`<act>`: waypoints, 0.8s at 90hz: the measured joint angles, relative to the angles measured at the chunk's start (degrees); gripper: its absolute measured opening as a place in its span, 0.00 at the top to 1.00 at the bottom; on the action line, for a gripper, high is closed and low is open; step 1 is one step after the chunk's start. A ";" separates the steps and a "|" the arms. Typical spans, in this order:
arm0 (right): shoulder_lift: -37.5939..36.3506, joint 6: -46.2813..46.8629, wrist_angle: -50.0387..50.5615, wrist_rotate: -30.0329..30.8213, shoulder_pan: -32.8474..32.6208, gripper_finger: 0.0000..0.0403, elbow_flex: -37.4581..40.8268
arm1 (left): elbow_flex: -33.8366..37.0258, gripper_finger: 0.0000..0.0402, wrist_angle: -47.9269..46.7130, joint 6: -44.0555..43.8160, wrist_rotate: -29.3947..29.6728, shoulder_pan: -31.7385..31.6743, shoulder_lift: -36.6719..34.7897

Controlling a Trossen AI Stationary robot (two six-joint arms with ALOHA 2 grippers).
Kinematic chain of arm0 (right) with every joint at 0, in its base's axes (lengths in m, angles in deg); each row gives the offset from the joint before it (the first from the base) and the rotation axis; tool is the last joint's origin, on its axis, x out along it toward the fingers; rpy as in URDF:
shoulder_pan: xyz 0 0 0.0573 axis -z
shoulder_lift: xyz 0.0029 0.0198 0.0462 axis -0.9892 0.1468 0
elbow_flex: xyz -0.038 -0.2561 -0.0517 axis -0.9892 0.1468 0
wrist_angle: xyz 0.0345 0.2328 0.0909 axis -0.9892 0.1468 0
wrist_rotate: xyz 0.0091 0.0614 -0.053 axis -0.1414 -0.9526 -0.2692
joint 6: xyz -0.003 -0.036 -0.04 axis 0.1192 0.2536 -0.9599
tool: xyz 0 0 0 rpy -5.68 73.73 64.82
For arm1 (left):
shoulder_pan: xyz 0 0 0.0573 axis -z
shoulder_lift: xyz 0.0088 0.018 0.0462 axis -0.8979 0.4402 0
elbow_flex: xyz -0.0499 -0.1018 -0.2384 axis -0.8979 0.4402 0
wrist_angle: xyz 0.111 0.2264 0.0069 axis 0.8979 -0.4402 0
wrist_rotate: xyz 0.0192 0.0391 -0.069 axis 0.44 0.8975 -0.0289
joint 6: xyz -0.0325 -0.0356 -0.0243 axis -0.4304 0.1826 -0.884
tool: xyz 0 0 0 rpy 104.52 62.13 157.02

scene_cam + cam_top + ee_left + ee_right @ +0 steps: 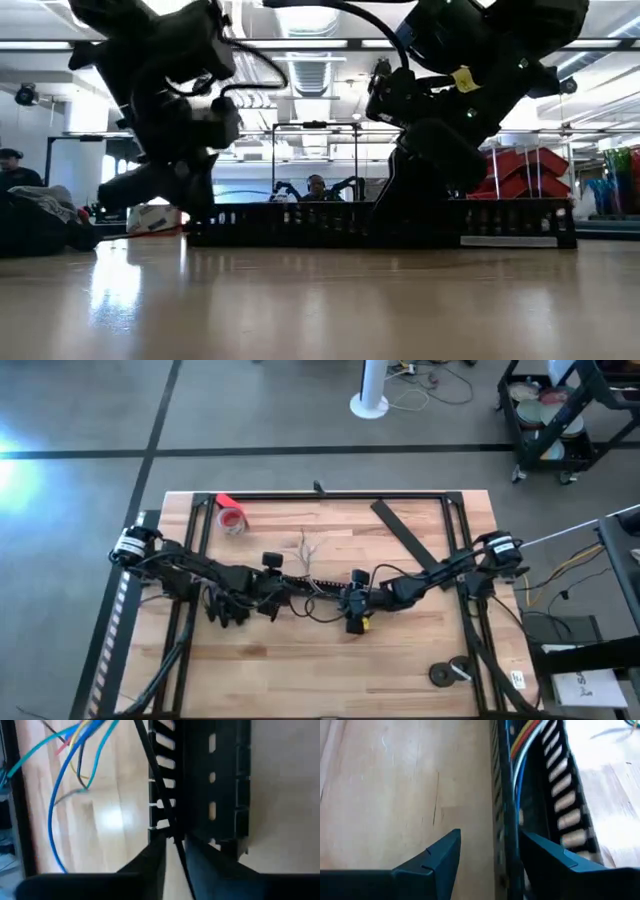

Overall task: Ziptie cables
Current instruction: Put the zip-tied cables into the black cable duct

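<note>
A pale wooden table carries a red tape roll, a flat black strip, a slotted black cable tray — and loose wires.

Both arms are dark and jointed, with black cables looped along their links. Each base carries a silver-and-black cylinder. The right arm bears small yellow tags, perhaps labels. Fingers are flat, dark wedges.
</note>
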 joint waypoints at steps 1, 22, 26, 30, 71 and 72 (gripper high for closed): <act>0.00 -0.01 0.05 0.01 0.00 0.54 0.00 | -0.12 0.78 0.23 0.07 -0.45 0.00 0.00; -1.31 -0.45 0.56 0.02 -0.20 0.54 0.02 | -4.83 0.52 -6.09 -1.35 -4.44 1.26 0.17; -2.22 -0.49 1.37 0.04 -0.36 0.54 0.02 | -6.71 0.47 -9.69 -3.05 -4.42 1.60 0.17; -3.30 -0.55 2.19 0.05 -0.61 0.54 0.02 | -9.01 0.42 -13.17 -5.17 -4.43 1.94 0.17; -9.44 -0.63 3.78 0.52 -1.48 0.54 0.02 | -16.08 0.32 -18.39 -15.32 -6.32 2.10 0.16; -9.44 -0.63 3.78 0.53 -1.55 0.54 0.02 | -16.04 0.32 -18.28 -15.53 -6.32 2.10 0.17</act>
